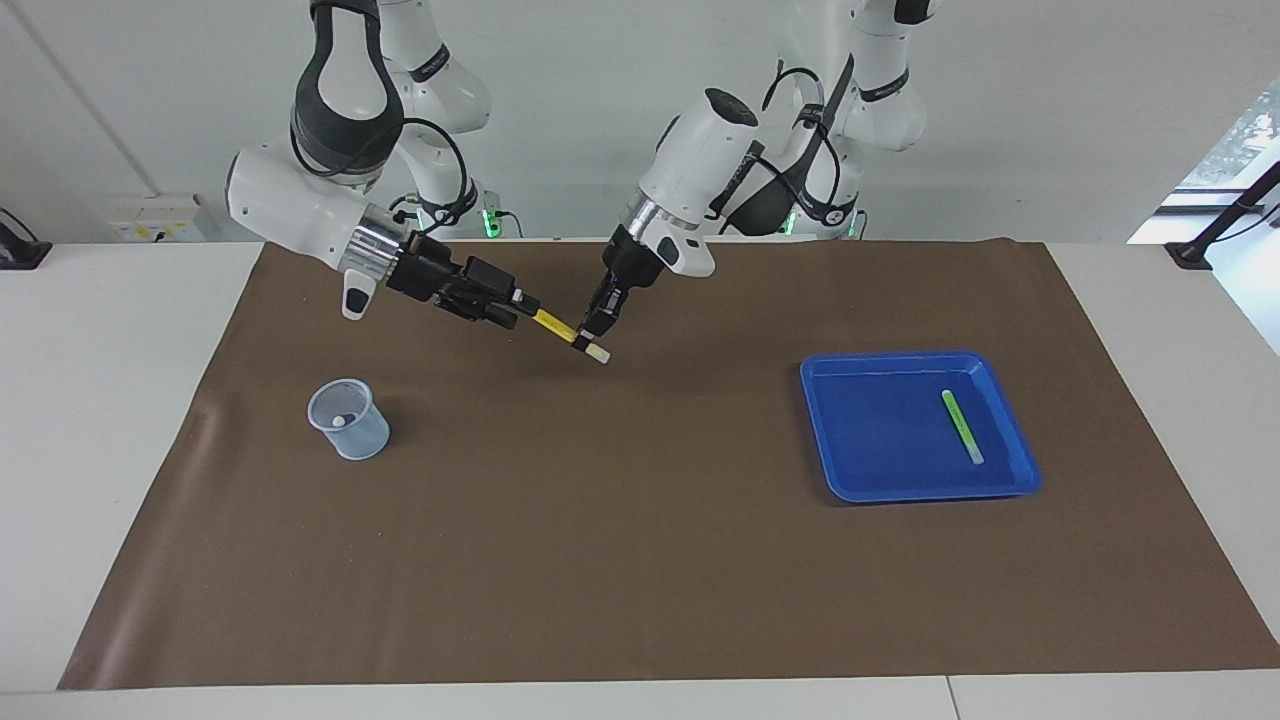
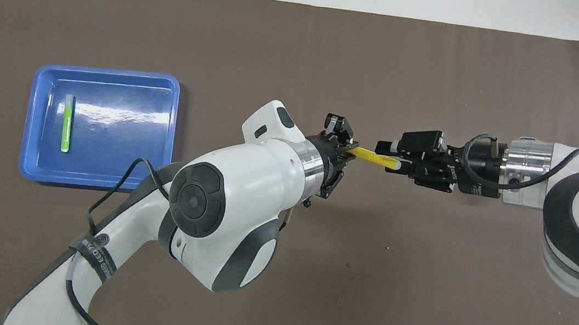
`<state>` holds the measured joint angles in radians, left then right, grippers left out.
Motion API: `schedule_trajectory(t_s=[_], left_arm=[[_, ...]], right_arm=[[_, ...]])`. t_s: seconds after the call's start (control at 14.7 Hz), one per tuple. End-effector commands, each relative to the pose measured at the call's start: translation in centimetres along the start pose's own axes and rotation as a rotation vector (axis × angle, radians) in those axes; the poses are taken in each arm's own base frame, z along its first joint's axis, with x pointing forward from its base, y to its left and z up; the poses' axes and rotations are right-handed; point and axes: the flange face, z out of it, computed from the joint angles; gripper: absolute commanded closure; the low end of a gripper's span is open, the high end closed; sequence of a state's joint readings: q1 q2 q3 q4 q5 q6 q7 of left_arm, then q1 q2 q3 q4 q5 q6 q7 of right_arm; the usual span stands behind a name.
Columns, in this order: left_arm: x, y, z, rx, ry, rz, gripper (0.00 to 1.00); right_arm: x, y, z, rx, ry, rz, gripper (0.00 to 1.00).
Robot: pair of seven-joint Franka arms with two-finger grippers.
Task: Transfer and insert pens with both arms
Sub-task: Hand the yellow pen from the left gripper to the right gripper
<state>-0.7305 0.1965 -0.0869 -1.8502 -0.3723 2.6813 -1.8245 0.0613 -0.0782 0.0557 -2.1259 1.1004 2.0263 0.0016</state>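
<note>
Handover mid-frame: left gripper [image 1: 594,331] clamps the thin yellow marker pen [image 1: 556,325] near its pale end above the brown mat [image 1: 640,560], right gripper [image 1: 522,303] around its tip, whether gripping I cannot tell

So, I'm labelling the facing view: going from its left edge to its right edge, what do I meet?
Clear cup → right gripper → yellow pen held in the air between both grippers → left gripper → blue tray → green pen lying in the tray.
</note>
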Motion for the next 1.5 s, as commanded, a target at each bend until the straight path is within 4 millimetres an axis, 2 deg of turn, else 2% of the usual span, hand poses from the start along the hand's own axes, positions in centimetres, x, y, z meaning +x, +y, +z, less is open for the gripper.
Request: schedule_trajectory(t_s=[0.0, 0.27, 0.48, 0.61, 0.68, 0.75, 0.95, 1.02, 1.09, 1.16, 1.23, 1.36, 1.43], left_arm=[[-0.6, 0.4, 0.3, -0.018, -0.018, -0.020, 1.00], [-0.5, 0.3, 0.4, -0.016, -0.016, -0.020, 1.00], [-0.4, 0.2, 0.5, -0.014, -0.014, -0.019, 1.00], [-0.3, 0.2, 0.6, -0.013, -0.012, -0.020, 1.00], [-0.2, 0.2, 0.6, -0.012, -0.012, -0.019, 1.00], [-0.2, 0.2, 0.6, -0.012, -0.012, -0.019, 1.00], [-0.1, 0.1, 0.7, -0.008, -0.007, -0.002, 1.00], [0.3, 0.4, 0.6, -0.012, -0.001, 0.002, 0.79], [0.6, 0.6, 0.6, -0.011, 0.004, 0.001, 0.21], [0.8, 0.6, 0.6, -0.006, 0.008, 0.010, 0.00], [1.3, 0.7, 0.5, -0.004, 0.014, 0.038, 0.00], [3.9, 1.0, 0.8, 0.016, 0.044, 0.111, 0.00], [5.3, 1.1, 0.6, 0.056, 0.058, 0.185, 0.00]], right_arm=[[-0.5, 0.3, -0.2, 0.023, 0.019, -0.005, 0.42], [-0.5, 0.3, -0.2, 0.023, 0.019, -0.005, 0.44], [-0.5, 0.3, -0.2, 0.022, 0.019, -0.008, 0.69], [-0.5, 0.3, -0.2, 0.022, 0.019, -0.008, 0.81], [-0.5, 0.3, -0.2, 0.023, 0.020, -0.007, 0.95], [-0.5, 0.3, -0.2, 0.023, 0.019, -0.005, 1.00], [-0.4, 0.2, -0.3, 0.024, 0.021, -0.008, 1.00], [-0.2, 0.1, -0.4, 0.026, 0.023, -0.009, 1.00], [-0.2, 0.1, -0.4, 0.026, 0.023, -0.009, 1.00], [-0.1, 0.0, -0.4, 0.023, 0.023, -0.015, 1.00], [-0.1, -0.3, -0.5, 0.017, 0.021, -0.021, 1.00], [0.6, -1.1, -1.1, -0.020, 0.005, -0.058, 1.00], [1.4, -1.9, -2.0, -0.093, -0.026, -0.114, 1.00]])
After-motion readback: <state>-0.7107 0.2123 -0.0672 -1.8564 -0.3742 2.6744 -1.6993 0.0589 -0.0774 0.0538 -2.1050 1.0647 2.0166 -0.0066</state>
